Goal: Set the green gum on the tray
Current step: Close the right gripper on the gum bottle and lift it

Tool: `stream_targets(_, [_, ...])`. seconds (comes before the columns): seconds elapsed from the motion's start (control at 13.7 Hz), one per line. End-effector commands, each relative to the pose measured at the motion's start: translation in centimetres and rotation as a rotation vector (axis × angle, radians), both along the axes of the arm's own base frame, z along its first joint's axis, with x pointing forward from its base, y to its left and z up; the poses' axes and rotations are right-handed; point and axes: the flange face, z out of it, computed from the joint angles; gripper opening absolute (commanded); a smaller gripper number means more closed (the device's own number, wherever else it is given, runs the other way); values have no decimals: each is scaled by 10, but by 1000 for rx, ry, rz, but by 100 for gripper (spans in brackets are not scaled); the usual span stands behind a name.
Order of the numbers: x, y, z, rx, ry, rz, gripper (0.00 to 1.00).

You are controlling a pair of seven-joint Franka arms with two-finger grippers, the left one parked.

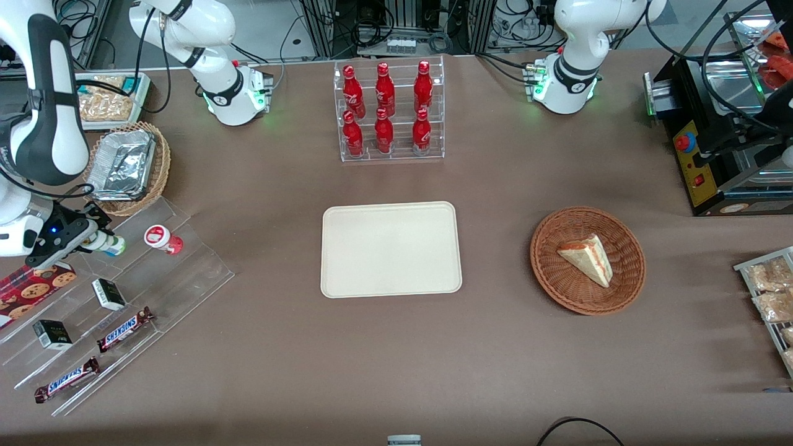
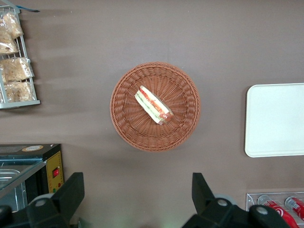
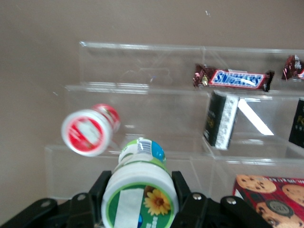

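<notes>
My gripper hangs over the clear stepped rack at the working arm's end of the table, shut on the green gum. The wrist view shows the green gum lid-on, a white bottle with a green flower lid, pinched between both black fingers. A red-lidded bottle stands upright on the rack beside it, seen too as the red-lidded bottle. The cream tray lies flat at the table's middle with nothing on it.
The rack holds two Snickers bars, small dark boxes and a cookie box. A wicker basket with foil trays sits close to my arm. A bottle rack and a sandwich basket stand farther along.
</notes>
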Motion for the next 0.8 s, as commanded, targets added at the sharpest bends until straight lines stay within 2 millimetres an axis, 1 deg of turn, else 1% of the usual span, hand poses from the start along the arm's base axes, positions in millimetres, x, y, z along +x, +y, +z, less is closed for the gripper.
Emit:
stream_targets(0.0, [14,61,25,-10,31,-53,0])
stream_targets(0.15, [18,126,23,-22,35,-104,0])
stream_targets(0.36, [9,232,16,-43,33,-203,0])
stream_targets(0.44, [6,259,9,-51,37,-243,0])
stream_targets(0.51, [3,290,3,-62,33,-284,0])
stream_targets(0.66, [-1,350,-17,-75,38,-371,0])
stream_targets(0.73, [-2,381,-23,-62,38,-421,0])
